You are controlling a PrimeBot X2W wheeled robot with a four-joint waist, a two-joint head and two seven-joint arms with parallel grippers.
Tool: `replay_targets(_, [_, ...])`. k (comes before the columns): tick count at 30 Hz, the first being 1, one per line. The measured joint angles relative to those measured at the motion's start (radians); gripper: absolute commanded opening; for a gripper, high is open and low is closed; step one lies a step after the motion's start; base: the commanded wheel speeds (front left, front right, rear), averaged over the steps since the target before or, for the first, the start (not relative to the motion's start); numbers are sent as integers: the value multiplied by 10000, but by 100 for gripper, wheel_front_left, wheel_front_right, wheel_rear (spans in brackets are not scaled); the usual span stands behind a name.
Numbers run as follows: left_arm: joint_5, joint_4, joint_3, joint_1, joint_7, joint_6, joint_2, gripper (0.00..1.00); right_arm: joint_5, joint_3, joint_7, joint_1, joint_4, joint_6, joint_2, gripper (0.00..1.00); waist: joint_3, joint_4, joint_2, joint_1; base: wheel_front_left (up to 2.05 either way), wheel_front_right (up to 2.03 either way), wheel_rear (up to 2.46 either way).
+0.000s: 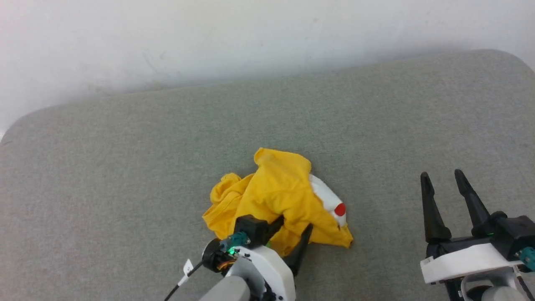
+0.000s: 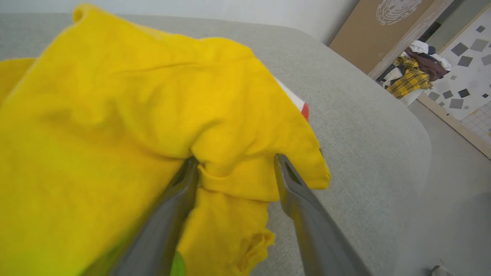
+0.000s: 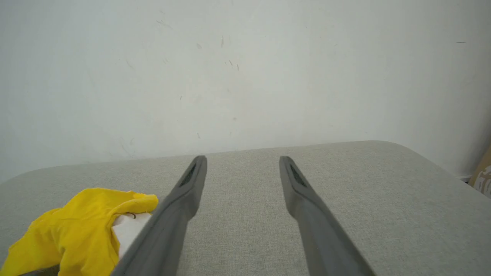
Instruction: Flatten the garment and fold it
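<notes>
**Left jaws straddling a fold, shirt lying crumpled**

We are seeing the garment lying in a crumpled heap on the grey fabric-topped desk, near the front edge and about mid-width. A white oval with a red dot is showing on the heap's right side. In the right wrist view a thin black line is crossing that white patch.

The left gripper is reaching into the heap's near edge. Its jaws are standing apart, with a yellow fold sitting between them and both tips showing against the cloth.

The right gripper is hovering over bare desk well to the right of the garment. Its jaws are standing apart with nothing between them, pointing toward the white wall.

The white tag on the left arm's cable is showing too small for us to read. In the left wrist view, past the desk's rounded corner, a brown board is carrying a white swirl print. A pile of clothes, one piece yellow plaid, is lying beside it.
</notes>
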Motion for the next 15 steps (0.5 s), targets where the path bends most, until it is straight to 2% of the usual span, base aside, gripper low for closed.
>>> replay_targets(6, [458,-1373,224,-4,-702,598,0,100,-10,44,19,90,23,0,4,100,-251,314,0,0,0,0,0])
replay_targets(11, [1070,-3521,1709,399,-723,1237,109,100,-17,65,117,210,-23,0,4,100,-552,610,0,0,0,0,0])
replay_targets(15, [1342,-4527,3087,1318,-721,1691,251,100,-19,56,207,369,-92,0,6,100,-734,833,0,-1,0,0,0])
